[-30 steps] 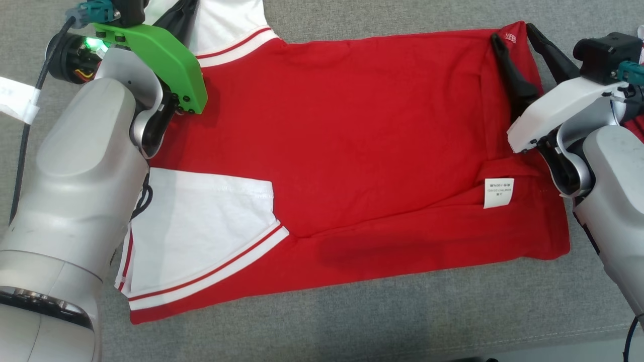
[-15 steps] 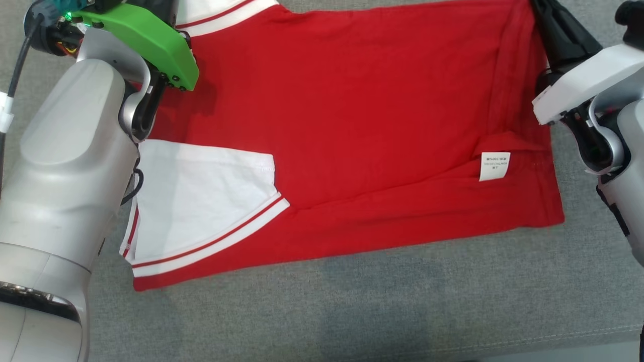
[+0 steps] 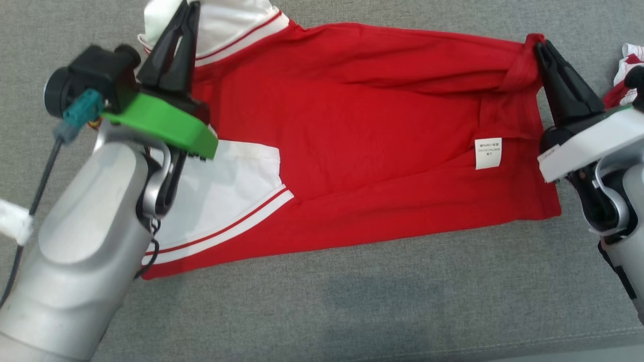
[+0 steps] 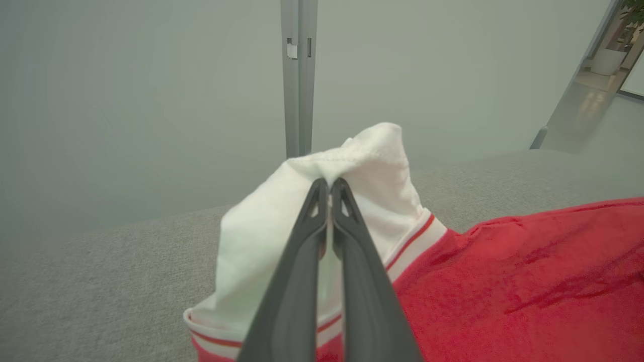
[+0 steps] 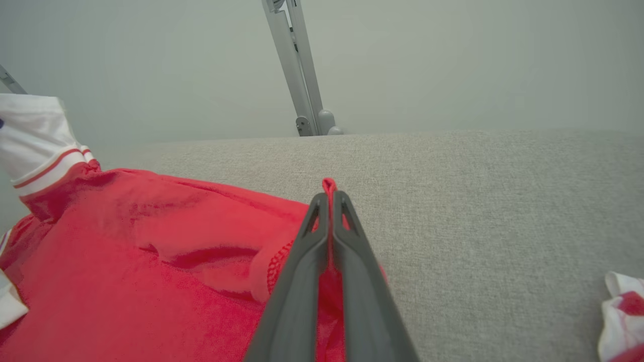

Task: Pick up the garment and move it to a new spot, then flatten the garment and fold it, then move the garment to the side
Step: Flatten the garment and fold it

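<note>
The red-and-white garment [image 3: 372, 151] lies spread on the grey worktop [image 3: 352, 311]. At its far left corner the left gripper [image 3: 191, 5] has its jaws clamped on the white sleeve [image 4: 372, 166], and at its far right corner the right gripper [image 3: 539, 46] pinches the red hem [image 3: 523, 63] (jaws closed too).

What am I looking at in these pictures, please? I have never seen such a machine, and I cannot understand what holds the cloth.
It is a robot with two arms. The picture from above comes from a camera on its head. The other two come from cameras on its wrists, looking along the dark fingers. A red shirt lies on a grey fabric surface. The left gripper is shut on its white sleeve. The right gripper is shut on a red corner of the shirt. A small red and white cloth lies apart, to the right.
</note>
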